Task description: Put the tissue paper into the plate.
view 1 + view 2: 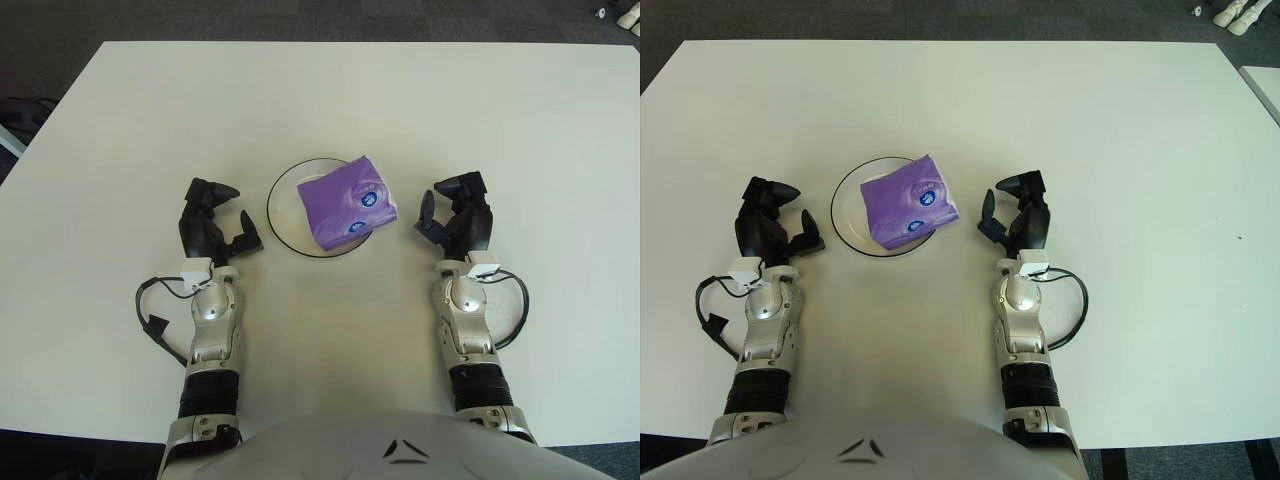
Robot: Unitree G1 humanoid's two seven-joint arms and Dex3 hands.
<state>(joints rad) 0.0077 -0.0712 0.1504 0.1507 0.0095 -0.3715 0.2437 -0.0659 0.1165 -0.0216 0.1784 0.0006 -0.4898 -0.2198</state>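
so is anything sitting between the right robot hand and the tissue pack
Nothing visible. The right robot hand is just right of the purple tissue pack, bare table between them. The pack already lies on the plate.

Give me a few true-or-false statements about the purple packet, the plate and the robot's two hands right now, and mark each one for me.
1. The purple tissue packet lies on the plate. True.
2. The right hand is gripping the packet. False: it is beside the packet, to the right, holding nothing.
3. The packet sits fully inside the plate's rim. False: its right corner sticks out past the rim.
4. The left hand shows to the left of the plate with its fingers open and empty. True.
5. The plate stands on a white table. True.
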